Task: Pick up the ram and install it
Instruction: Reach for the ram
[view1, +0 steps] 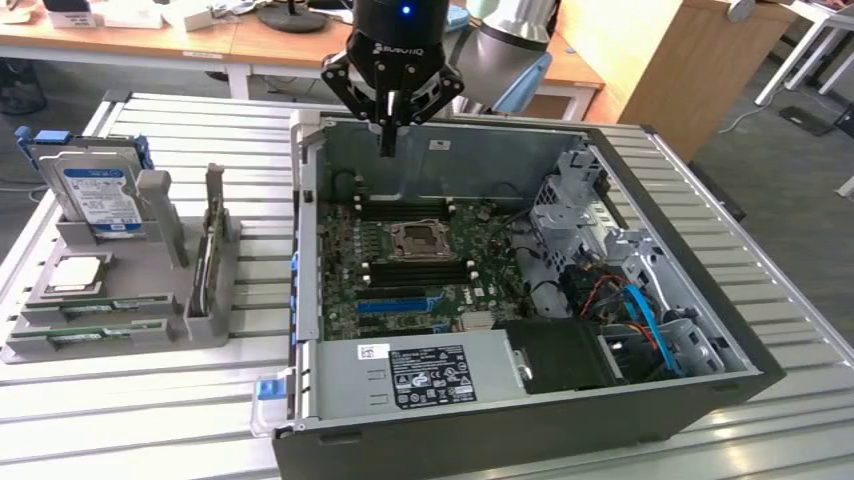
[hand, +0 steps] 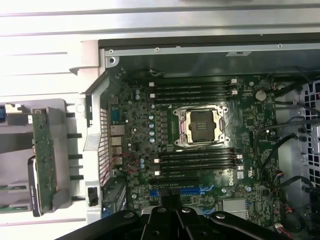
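1. While my gripper (view1: 387, 140) hung above the rear wall of the open computer case (view1: 441, 420), its fingers were pressed together and held nothing.
2. The ram (view1: 211, 235) was not yet picked up. It stood on its long edge in a grey holder (view1: 200, 322) on the table (view1: 134, 410), just beside the case on the exterior view's left, well apart from my gripper.
3. In the same holder I saw the hard drive (view1: 96, 190), standing upright, and the processor chip (view1: 76, 272), lying flat. Both were near the ram, so I judged that I must not confuse them or touch them.
4. Inside the case, the memory slots (view1: 416, 268) lay on both sides of the open processor socket (view1: 416, 240), and all of them looked empty.
5. To do the picking well, I judged that my fingers should be opened before going down, turned across the thin board, and closed on its upper edge near the middle, so that the stick would not tilt.
6. The board was thin and the holder's walls were close to it; I thought a slow, straight lift was safer than a pull to the side.
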